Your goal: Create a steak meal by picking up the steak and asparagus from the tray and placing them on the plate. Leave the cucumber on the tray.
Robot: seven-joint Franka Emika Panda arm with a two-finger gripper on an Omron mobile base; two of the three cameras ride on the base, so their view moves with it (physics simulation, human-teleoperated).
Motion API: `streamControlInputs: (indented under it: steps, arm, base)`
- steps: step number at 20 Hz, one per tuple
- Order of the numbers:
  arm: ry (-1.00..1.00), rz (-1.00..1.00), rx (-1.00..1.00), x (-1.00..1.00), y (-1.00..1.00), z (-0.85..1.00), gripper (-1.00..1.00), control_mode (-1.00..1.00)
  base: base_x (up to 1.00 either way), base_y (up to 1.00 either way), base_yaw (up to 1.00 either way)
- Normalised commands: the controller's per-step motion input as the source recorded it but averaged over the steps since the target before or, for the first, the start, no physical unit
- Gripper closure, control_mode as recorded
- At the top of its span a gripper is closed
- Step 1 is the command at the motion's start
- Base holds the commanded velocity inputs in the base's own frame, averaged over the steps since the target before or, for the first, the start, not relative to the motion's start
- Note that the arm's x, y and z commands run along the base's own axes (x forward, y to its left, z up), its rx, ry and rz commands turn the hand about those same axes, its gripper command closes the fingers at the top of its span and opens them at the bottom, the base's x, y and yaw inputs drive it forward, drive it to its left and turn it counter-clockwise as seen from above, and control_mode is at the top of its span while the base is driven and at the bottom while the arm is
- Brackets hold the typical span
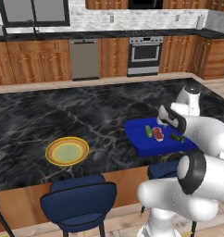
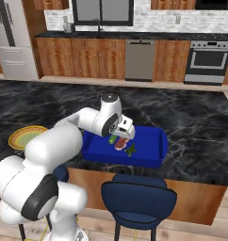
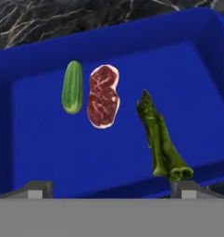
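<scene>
The blue tray point(image 3: 40, 139) lies on the dark marble counter and holds three pieces. The red-pink steak point(image 3: 103, 96) lies in the middle, with the bright green cucumber point(image 3: 72, 87) beside it on one side and the dark green asparagus point(image 3: 160, 139) on the other. My gripper point(image 3: 111, 190) hovers open above the tray's near side, nothing between its fingers. From the left base the steak point(image 1: 158, 133), cucumber point(image 1: 148, 131) and asparagus point(image 1: 177, 137) show in the tray point(image 1: 146, 148). The yellow-rimmed plate point(image 1: 67, 151) sits far to the left, bare. My gripper point(image 2: 125, 135) hangs just short of the steak point(image 2: 120, 144).
Blue stools point(image 1: 79, 201) stand along the counter's front edge point(image 1: 118, 175), one point(image 2: 137, 200) below the tray. A wide stretch of bare marble counter point(image 1: 104, 134) separates tray and plate. Cabinets and an oven point(image 1: 144, 54) line the far wall.
</scene>
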Motion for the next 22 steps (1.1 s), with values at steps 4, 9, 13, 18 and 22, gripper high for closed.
streamControlInputs:
  steps: [4, 9, 13, 18, 22]
  arm:
    - [0.01, 0.08, -0.05, 0.11, 0.00, -0.40, -1.00, -1.00]
    - [0.00, 0.14, -0.07, 0.05, 0.02, -0.34, -1.00, -1.00]
    - [0.01, 0.15, -0.02, 0.09, 0.13, -0.40, -1.00, -1.00]
    - [0.04, 0.12, -0.01, 0.23, 0.08, -0.41, -1.00, -1.00]
    - [0.09, 0.05, 0.00, 0.38, 0.00, -0.34, -1.00, -1.00]
  base:
    - [0.00, 0.00, 0.00]
    - [0.00, 0.00, 0.00]
    - [0.00, 0.00, 0.00]
    - [0.00, 0.00, 0.00]
    - [0.00, 0.00, 0.00]
